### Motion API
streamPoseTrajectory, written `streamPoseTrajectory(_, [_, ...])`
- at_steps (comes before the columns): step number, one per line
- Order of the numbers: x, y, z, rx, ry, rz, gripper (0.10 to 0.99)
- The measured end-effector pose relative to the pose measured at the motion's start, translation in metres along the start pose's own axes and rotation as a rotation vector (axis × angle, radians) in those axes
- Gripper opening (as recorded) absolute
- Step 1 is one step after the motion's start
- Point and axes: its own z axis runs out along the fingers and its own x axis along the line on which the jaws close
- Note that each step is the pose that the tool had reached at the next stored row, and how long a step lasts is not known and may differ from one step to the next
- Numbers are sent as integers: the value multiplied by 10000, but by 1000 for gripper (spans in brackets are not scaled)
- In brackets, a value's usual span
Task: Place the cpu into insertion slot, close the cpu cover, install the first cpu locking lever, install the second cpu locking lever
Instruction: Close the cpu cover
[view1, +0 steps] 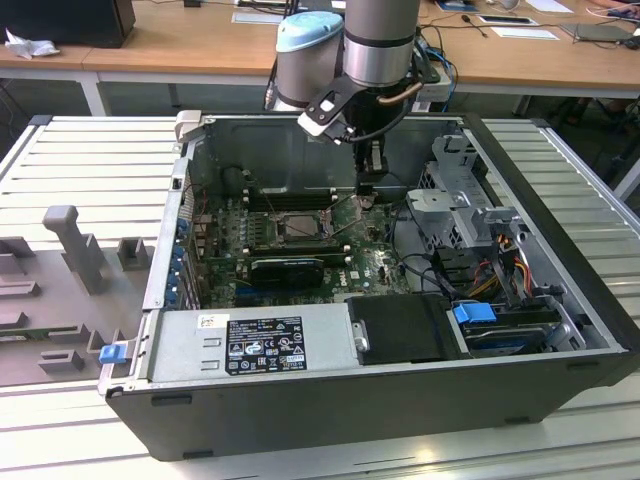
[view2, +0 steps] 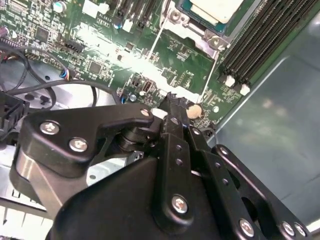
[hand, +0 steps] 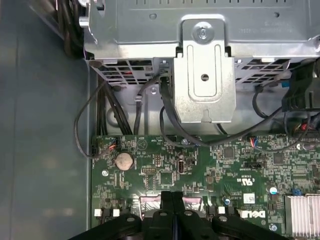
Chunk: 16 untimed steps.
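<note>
Right now your gripper (view1: 367, 187) hangs inside the open computer case (view1: 400, 405). In both wrist views its fingers (hand: 165, 212) are pressed tight together, and nothing shows between them. The tips sit low over the green motherboard (hand: 200, 167), near the round coin battery (hand: 123, 160). You'll find the cpu (view2: 216, 9) lying in the insertion slot (view2: 175, 16), just beside the long black memory slots (view2: 260, 40) and apart from the fingertips.

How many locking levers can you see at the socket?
2. One locking lever leaves the insertion slot at one corner, the other locking lever at the next; both point toward the hand.
</note>
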Motion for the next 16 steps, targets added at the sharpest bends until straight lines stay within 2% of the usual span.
streamPoseTrajectory(3, [-1, 3, 66, 0, 1, 0, 106])
streamPoseTrajectory(6, [2, 108, 104, 19, 4, 1, 106])
streamPoseTrajectory(15, [1, 179, 253, 66, 3, 1, 106])
streamPoseTrajectory(16, [1, 181, 259, 107, 1, 2, 106])
